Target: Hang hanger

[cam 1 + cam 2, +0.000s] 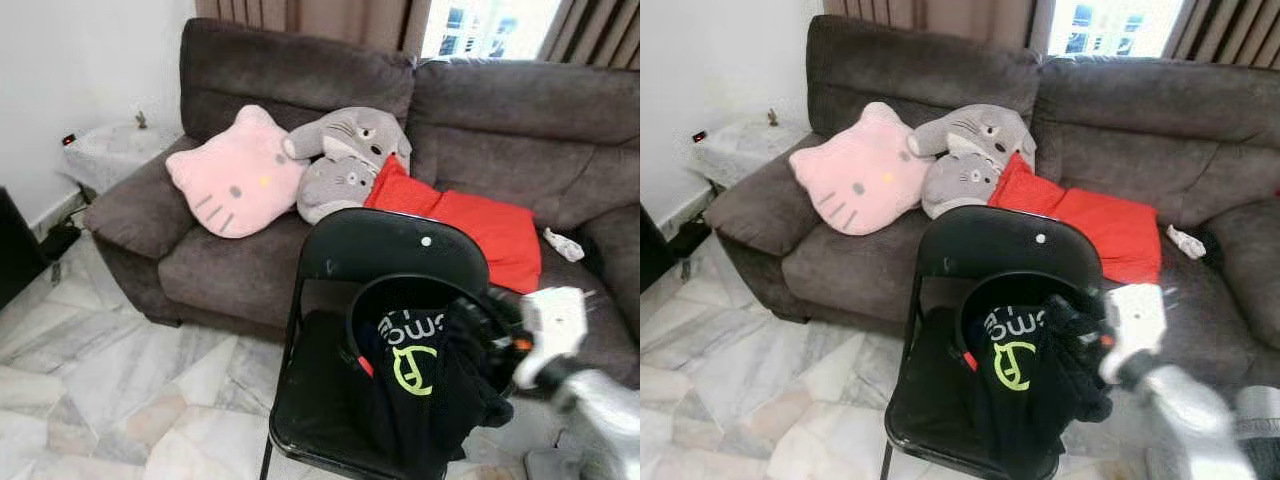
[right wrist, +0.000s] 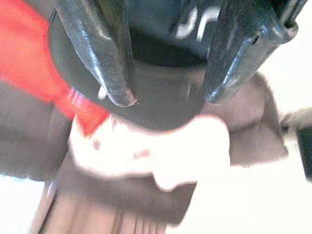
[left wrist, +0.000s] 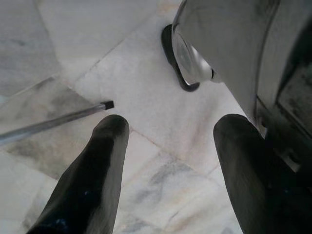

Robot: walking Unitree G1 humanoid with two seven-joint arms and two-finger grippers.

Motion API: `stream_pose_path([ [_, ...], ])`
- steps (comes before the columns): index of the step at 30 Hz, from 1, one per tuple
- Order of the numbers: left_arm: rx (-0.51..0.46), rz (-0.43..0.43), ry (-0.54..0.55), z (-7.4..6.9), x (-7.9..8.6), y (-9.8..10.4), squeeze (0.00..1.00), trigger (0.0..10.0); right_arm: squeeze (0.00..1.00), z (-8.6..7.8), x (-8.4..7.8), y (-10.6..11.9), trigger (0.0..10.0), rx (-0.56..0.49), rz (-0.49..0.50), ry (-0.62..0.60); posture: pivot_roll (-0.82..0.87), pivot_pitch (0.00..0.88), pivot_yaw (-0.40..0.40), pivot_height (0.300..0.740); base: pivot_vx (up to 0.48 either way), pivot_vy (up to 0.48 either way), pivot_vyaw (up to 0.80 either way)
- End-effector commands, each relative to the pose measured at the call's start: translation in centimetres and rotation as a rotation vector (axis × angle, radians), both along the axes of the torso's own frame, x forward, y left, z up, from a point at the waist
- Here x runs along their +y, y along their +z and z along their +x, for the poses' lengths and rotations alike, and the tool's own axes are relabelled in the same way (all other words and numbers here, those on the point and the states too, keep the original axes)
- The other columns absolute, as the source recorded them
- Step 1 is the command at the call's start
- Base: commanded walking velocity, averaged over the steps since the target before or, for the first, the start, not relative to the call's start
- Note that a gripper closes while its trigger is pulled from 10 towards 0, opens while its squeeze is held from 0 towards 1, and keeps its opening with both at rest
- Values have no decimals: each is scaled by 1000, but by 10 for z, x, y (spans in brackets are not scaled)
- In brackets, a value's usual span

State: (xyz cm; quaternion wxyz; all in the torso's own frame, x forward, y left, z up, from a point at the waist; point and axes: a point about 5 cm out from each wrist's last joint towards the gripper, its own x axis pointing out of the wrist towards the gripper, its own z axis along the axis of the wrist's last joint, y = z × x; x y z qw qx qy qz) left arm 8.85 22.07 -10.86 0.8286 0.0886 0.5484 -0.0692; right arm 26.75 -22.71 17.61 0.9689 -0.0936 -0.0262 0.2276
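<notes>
Daylit room, window (image 1: 490,25) blown out; right wrist view motion-blurred.

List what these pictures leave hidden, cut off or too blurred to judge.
- Hanger: buried in the black shirt on the chair; head views show no clear hook.
- Right tool: its wrist view is motion-blurred, so what the fingers touch is unclear; in the head views the shirt hides them.
- Chair legs: cut off by the bottom edge of the head views.
- Shirt print: folded, unreadable.
- Left tool: open over floor.
</notes>
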Motion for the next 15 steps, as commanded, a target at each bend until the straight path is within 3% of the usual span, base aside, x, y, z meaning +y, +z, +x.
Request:
stream_pose_path([
  [1, -8, -7, -17, 3, -3, 0, 0, 10000, 0, -3, 6, 6, 10000, -22, 54, 24, -108, 0, -40, 740, 0, 0, 0],
  [6, -9, -9, -18, 4, -3, 0, 0, 10000, 0, -8, 4, 0, 10000, -25, 34, -15, -105, 1, -40, 740, 0, 0, 0],
  [7, -9, -10, -17, 4, -3, 0, 0, 10000, 0, -9, 5, -4, 10000, -25, -23, -12, -105, 2, -40, 740, 0, 0, 0],
  [9, -10, -9, -15, 4, -3, 0, 0, 10000, 0, -19, 11, -17, 10000, -43, -279, 49, -105, 4, -40, 740, 0, 0, 0],
  [10, -10, -9, -15, 4, -3, 0, 0, 10000, 0, -19, 11, -17, 10000, -43, -279, 49, -105, 4, -40, 740, 0, 0, 0],
  [12, -10, -6, -14, 4, -3, 0, 0, 10000, 0, -25, 7, -27, 10000, -72, -559, 100, -108, 9, -41, 740, 0, 0, 0],
  [14, -10, -5, -14, 4, -3, 0, 0, 10000, 0, -26, 6, -28, 10000, -80, -609, 107, -110, 9, -41, 740, 0, 0, 0],
  [15, -9, -4, -15, 4, -3, 1, 0, 10000, 0, -29, 1, -35, 10000, -82, -723, 119, -110, 10, -41, 740, 0, 0, 0],
])
